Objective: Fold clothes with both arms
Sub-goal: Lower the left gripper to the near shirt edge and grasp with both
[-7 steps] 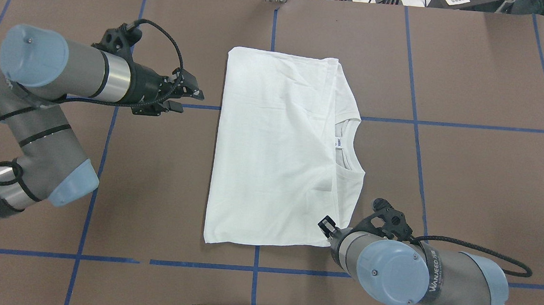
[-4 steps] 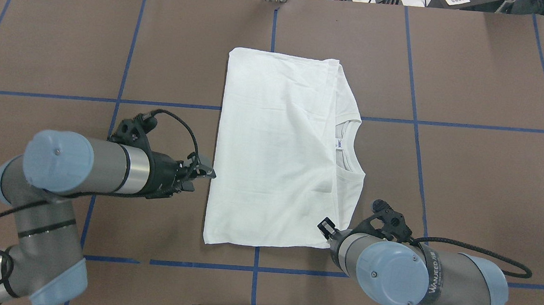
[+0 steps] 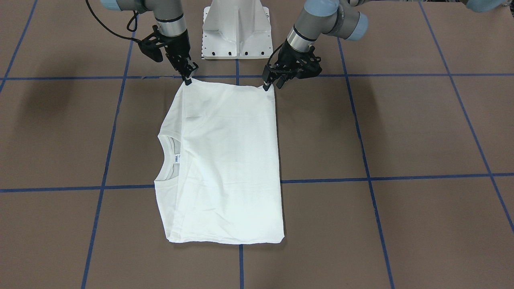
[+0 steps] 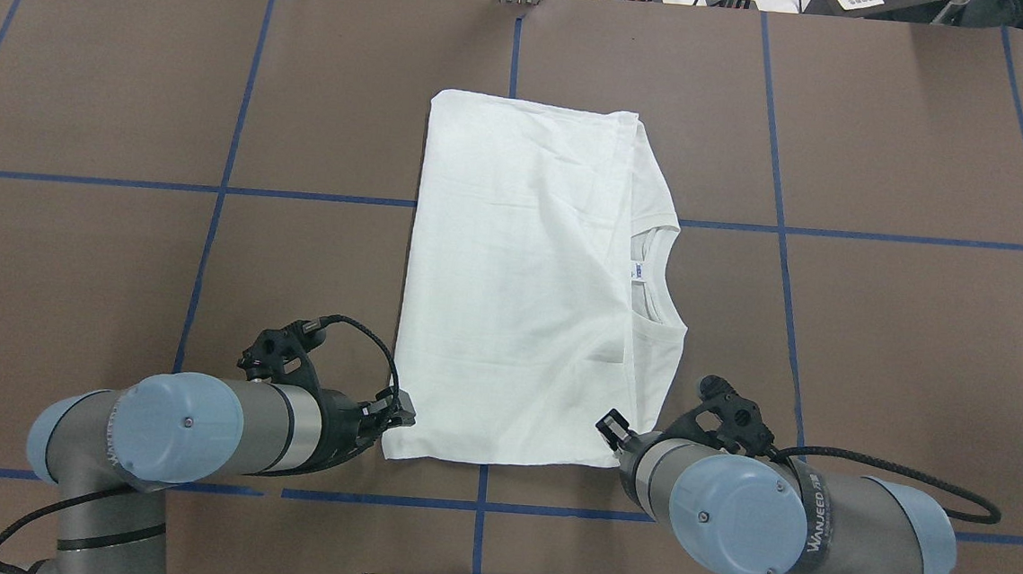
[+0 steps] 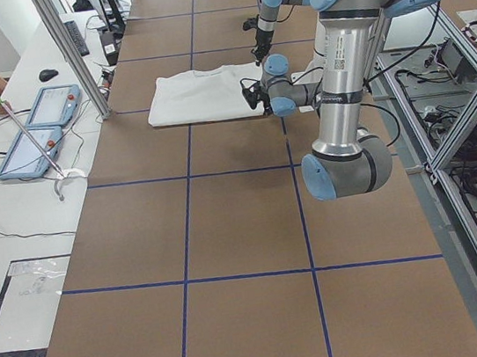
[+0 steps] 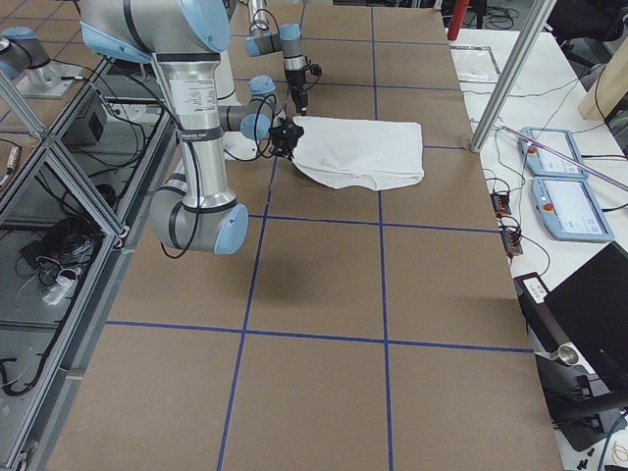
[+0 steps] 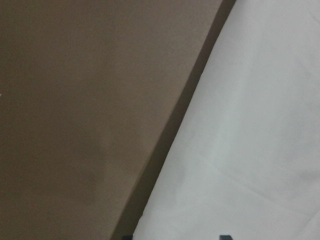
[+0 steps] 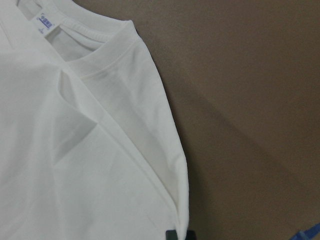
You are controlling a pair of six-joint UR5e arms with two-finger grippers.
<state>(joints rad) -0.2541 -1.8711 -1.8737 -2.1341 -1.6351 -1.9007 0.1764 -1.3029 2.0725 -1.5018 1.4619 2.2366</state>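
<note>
The white T-shirt (image 4: 521, 279) lies folded into a long rectangle on the brown table, with the collar and neck tag (image 4: 637, 271) on its right edge. No black text shows on the shirt. My left gripper (image 4: 404, 411) is low at the shirt's near left corner. In the left wrist view its fingertips stand apart over the fabric (image 7: 250, 125), so it is open. My right gripper (image 4: 612, 427) is at the near right corner and shut on the shirt's hem (image 8: 180, 220). In the front-facing view both grippers, left (image 3: 267, 84) and right (image 3: 188, 78), touch the shirt's (image 3: 229, 160) corners nearest the base.
The white pedestal base (image 3: 236, 28) stands just behind the two grippers. Blue tape lines (image 4: 777, 229) grid the brown table. A side table with two tablets (image 5: 36, 127) and an operator lies past the far edge, behind a metal post (image 5: 70, 51).
My left arm has swung from the shirt's far left side down to its near left corner. The right arm and the shirt have not moved.
</note>
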